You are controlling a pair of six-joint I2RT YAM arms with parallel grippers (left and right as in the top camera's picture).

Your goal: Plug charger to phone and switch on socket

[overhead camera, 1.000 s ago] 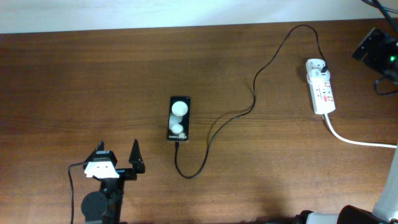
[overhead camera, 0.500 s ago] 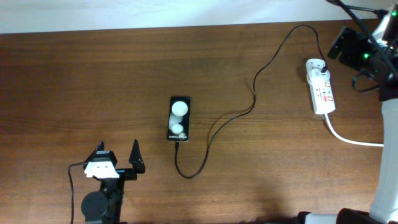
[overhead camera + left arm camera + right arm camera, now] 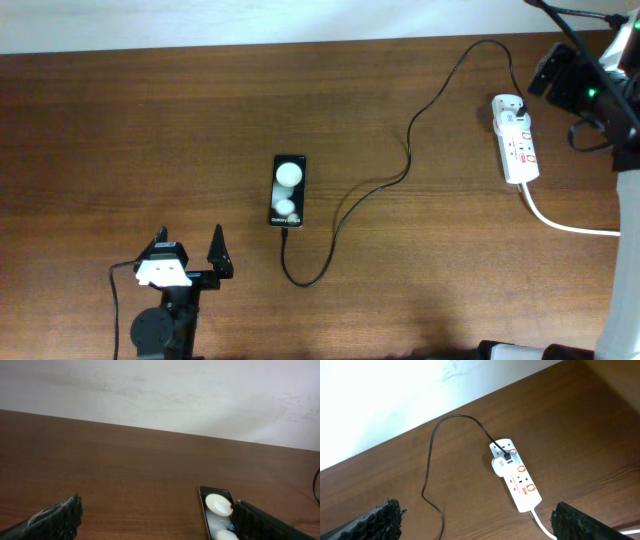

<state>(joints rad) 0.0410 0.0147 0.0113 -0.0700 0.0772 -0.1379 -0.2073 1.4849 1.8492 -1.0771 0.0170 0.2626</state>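
Right gripper (image 3: 475, 512), jaws wide and empty, has swung in beside the socket (image 3: 517, 138). The charger (image 3: 400, 175) appears plugged into the phone (image 3: 288, 190), so the switch looks next.

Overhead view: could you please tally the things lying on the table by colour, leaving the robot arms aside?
Black: 2, the phone and the charger
White: 1, the socket with its cord
Total: 3

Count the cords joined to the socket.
2. The charger plugs into the socket at its far end; the white cord leaves its near end. None looks hidden.
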